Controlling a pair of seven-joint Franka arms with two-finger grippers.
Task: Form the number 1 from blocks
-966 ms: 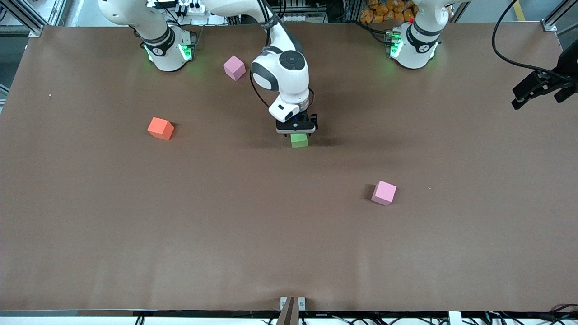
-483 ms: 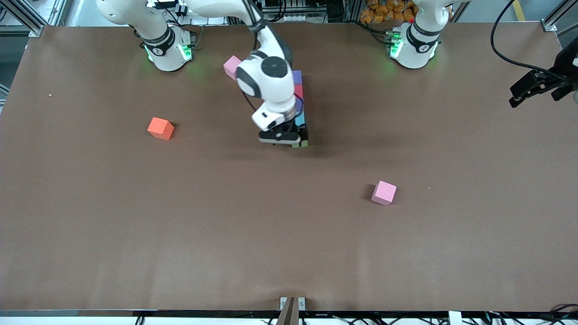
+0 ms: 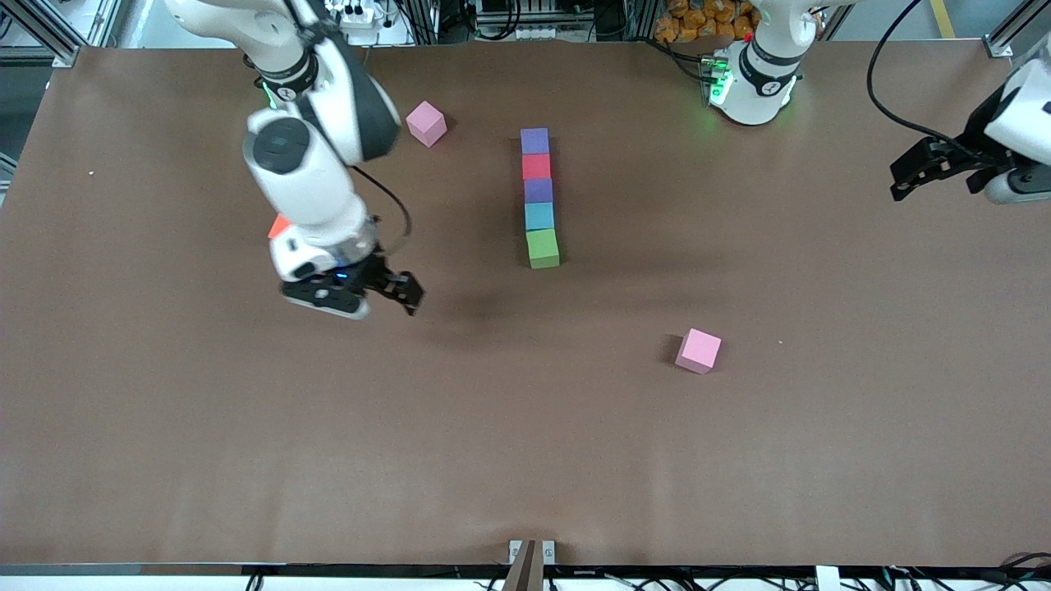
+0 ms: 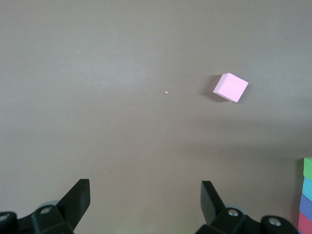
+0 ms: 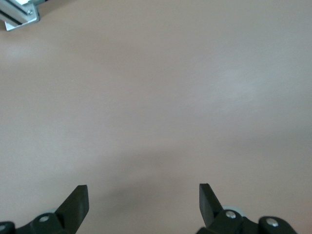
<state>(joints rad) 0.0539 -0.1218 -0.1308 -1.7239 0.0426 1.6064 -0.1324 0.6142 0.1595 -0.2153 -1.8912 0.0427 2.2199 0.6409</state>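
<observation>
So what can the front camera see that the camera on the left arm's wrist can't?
Only the front view shows the whole line of five blocks with the top purple block, the orange cube half hidden by the right arm, the pink cube by the right arm's base, and the open right claw over bare table.

Only the left wrist view shows the left claw wide open from close up, with nothing in it.

Both show the other pink cube, the green block ending the line, and the brown table.
</observation>
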